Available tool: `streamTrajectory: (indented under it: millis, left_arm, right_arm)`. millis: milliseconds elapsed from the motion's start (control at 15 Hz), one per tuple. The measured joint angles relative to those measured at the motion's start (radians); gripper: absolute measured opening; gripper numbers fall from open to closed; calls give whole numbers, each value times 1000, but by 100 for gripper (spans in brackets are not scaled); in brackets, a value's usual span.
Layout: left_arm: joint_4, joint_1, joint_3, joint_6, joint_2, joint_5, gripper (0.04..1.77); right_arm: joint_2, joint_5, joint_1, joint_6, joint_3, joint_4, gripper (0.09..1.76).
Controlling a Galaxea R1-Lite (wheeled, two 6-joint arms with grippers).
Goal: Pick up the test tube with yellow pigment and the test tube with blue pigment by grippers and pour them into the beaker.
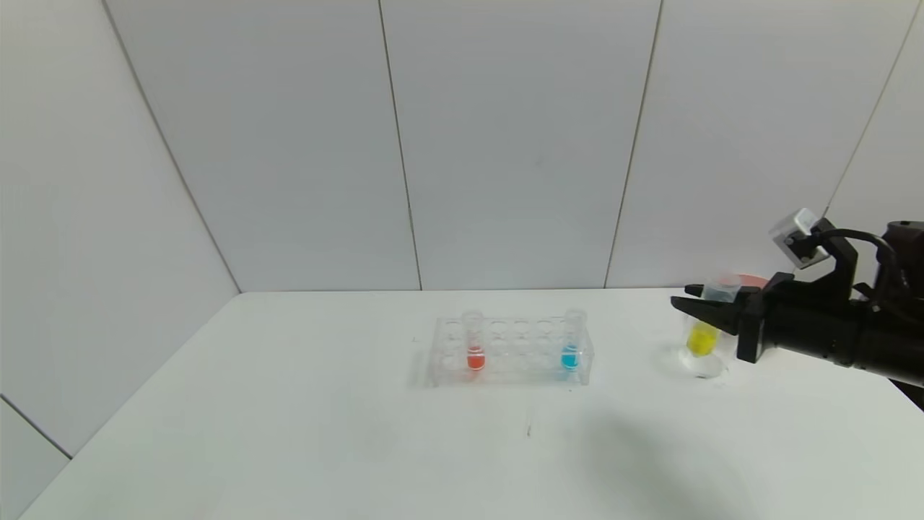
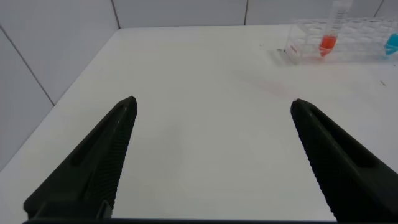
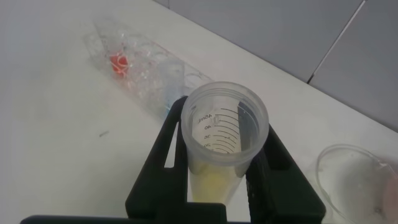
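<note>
Right hand is closed on one test tube with yellow pigment, held upright just over one beaker on the counter. One rack stands near the middle, holding two tubes: the test tube with blue pigment and one orange-red tube. Left hand hangs open over bare counter, holding nothing.

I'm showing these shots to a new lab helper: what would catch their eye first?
The right gripper, at the table's right side, is shut on the test tube with yellow pigment, held upright above the beaker. At the table's middle, a clear tube rack holds the test tube with blue pigment and an orange-red tube.
</note>
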Motion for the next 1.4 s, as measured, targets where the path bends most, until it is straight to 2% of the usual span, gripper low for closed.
streamTrajectory:
  millis: [133, 267, 533, 667, 933, 1067, 1400]
  left_arm:
    - [0, 0, 0, 0, 0, 0, 176]
    - [0, 0, 0, 0, 0, 0, 176]
    - [0, 0, 0, 0, 0, 0, 176]
    - [0, 0, 0, 0, 0, 0, 176]
    - [0, 0, 0, 0, 0, 0, 176]
    - [0, 0, 0, 0, 0, 0, 176]
    - [0, 0, 0, 0, 0, 0, 176]
  right_arm:
    - [-4, 75, -88, -55, -73, 147, 58]
    - [2, 114, -146, -100, -193, 311, 58]
    - [51, 128, -208, -181, -467, 615, 58]
    - [95, 128, -233, -263, -598, 755, 58]
    - [217, 126, -299, -448, -814, 946, 58]
    - [269, 116, -314, -487, -908, 1032, 58]
    - [372, -19, -306, -598, -1170, 1309, 58]
